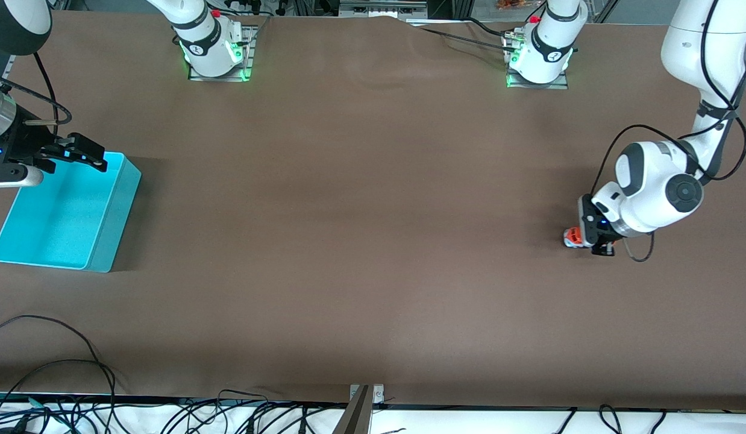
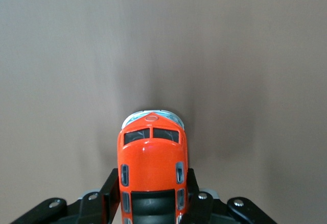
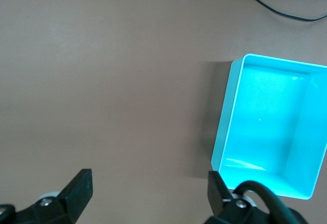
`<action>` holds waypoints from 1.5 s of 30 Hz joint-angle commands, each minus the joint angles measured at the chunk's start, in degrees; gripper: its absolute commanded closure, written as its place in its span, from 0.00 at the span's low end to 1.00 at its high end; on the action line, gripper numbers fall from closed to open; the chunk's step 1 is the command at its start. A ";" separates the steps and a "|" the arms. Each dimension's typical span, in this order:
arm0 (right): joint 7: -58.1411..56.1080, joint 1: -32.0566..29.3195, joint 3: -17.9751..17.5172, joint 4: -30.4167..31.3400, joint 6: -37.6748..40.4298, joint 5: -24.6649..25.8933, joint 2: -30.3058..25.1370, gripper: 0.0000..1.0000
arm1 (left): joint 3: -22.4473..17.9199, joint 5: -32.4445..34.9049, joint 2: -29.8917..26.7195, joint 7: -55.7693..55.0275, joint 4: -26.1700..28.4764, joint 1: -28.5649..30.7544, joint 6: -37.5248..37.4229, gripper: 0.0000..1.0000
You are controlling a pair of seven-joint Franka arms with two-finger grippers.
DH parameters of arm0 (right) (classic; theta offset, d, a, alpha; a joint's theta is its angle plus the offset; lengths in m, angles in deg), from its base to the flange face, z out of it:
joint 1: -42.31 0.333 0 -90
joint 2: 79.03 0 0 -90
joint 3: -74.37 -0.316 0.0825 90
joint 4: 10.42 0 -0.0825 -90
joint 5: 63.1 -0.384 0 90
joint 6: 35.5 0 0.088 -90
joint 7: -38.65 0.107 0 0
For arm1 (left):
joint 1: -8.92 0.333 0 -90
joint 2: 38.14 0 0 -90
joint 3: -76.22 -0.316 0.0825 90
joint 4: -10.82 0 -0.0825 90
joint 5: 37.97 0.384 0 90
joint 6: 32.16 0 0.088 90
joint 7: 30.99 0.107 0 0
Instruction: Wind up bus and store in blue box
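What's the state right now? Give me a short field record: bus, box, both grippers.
bus: on the table at the left arm's end, clamped between the left gripper's fingers
blue box: at the right arm's end, nothing in it
left gripper: shut on the bus, low at the table
right gripper: open, holding nothing, over the box's rim
stored: not yet

One bus, one blue box
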 commanded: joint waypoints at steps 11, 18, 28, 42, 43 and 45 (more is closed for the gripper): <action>0.55 0.22 0.07 -1.35 0.47 0.01 0.53 0.00 | 3.03 0.79 1.66 -5.57 0.20 0.06 -1.65 0.91; 0.46 0.22 0.16 -1.35 0.47 0.01 0.62 0.00 | 2.50 1.31 3.59 -5.04 0.20 1.03 -1.65 0.91; 0.46 0.31 0.07 -1.35 0.47 0.01 0.71 0.00 | 2.41 8.78 4.39 -5.04 -0.06 6.83 -1.47 0.91; 0.55 0.31 0.07 -1.35 0.47 0.01 0.71 0.00 | 2.50 13.18 5.88 -0.48 -0.68 16.76 -1.03 0.92; 0.55 0.31 0.07 -1.35 0.47 0.01 0.71 0.00 | 2.50 13.27 5.97 -0.04 -0.85 17.02 -1.03 0.92; 0.55 0.31 0.07 -1.35 0.47 0.01 0.71 0.00 | 2.50 13.27 5.97 0.49 -1.03 17.64 -1.03 0.92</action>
